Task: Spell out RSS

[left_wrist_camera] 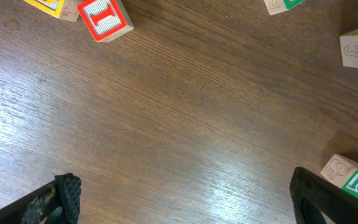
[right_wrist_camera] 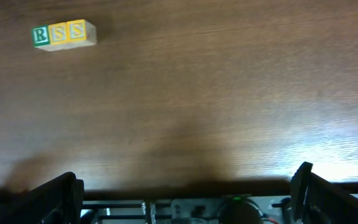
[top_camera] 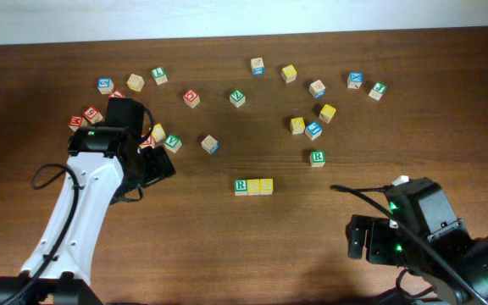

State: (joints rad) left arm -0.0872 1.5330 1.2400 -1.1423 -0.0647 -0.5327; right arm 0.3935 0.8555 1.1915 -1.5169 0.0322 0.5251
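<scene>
While spread wide, left tool (left_wrist_camera: 185,198), right tool (right_wrist_camera: 185,190), empty

A small wooden cube with a green-bordered face and green R (top_camera: 241,186) sits flat on the brown counter (top_camera: 227,246). It touches a yellow-faced wooden S cube (top_camera: 253,186), which touches a second yellow-faced S cube (top_camera: 266,185). Together they form one straight row, letters upward.

White left arm (top_camera: 74,212) and black right arm (top_camera: 435,224) show seemingly green lights.
</scene>
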